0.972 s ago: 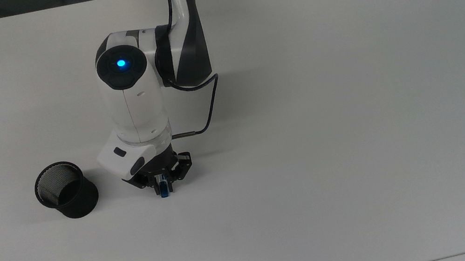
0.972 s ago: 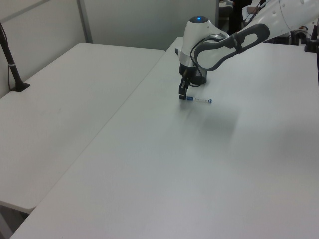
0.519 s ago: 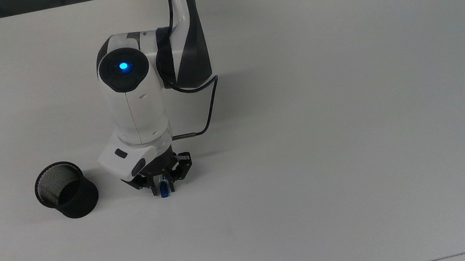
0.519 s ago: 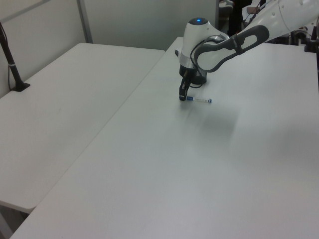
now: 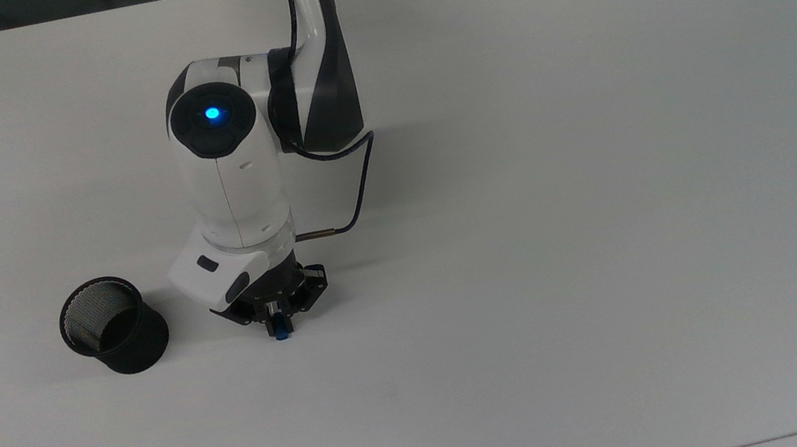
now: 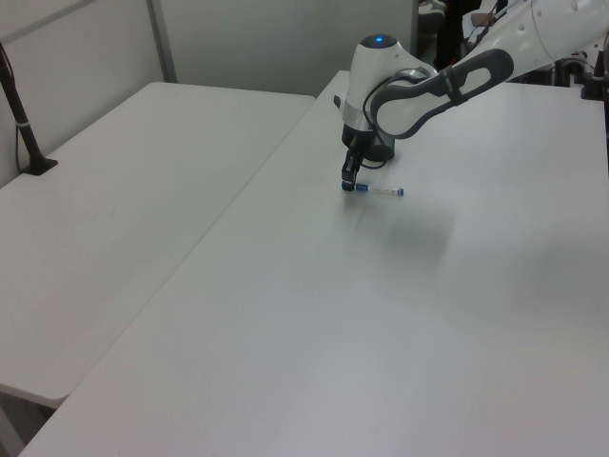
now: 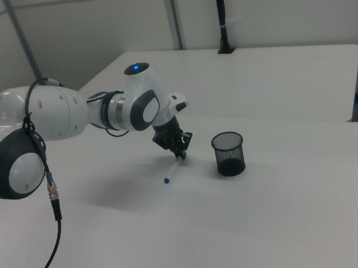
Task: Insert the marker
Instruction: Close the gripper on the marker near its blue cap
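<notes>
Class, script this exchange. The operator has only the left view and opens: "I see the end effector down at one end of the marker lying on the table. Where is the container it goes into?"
Observer: A black mesh cup stands upright on the white table, to the top view's left of the end effector, clear of it.
Operator: Anything inside it?
Observer: The top view looks into its open mouth: mesh wall and dark floor, nothing else.
Operator: How does the marker lie relative to it?
Observer: In the right view, the slim white-barrelled marker lies flat, its free blue end pointing to the right view's lower left, away from the cup.
</notes>
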Robot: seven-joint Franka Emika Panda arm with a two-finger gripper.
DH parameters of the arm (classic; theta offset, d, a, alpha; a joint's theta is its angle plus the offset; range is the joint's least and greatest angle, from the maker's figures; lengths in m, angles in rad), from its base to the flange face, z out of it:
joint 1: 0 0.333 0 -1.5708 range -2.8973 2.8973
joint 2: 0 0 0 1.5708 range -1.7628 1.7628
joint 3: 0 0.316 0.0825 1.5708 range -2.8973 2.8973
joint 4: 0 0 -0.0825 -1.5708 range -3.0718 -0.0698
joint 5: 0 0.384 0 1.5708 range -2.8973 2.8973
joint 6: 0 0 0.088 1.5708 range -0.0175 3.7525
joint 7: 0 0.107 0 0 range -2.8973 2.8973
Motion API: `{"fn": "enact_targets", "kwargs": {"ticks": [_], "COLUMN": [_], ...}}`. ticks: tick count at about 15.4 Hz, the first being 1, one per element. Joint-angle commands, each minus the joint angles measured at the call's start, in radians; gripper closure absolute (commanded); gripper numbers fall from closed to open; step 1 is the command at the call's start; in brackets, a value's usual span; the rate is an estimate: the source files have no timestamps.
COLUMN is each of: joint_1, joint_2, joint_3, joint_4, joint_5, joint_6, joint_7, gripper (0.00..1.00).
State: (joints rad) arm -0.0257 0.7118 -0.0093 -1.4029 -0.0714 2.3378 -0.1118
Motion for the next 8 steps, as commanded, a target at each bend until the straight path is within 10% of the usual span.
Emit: {"fn": "enact_targets", "kwargs": {"ticks": [1, 8], "joint_1": [0.009, 0.006], "joint_2": [0.015, -0.035], "joint_3": [-0.009, -0.009], "joint_4": [0.005, 0.005], "joint_5": [-0.021, -0.018], "joint_6": [0.034, 0.015], "joint_7": [0.024, 0.023], "gripper": [0.86, 0.87]}}
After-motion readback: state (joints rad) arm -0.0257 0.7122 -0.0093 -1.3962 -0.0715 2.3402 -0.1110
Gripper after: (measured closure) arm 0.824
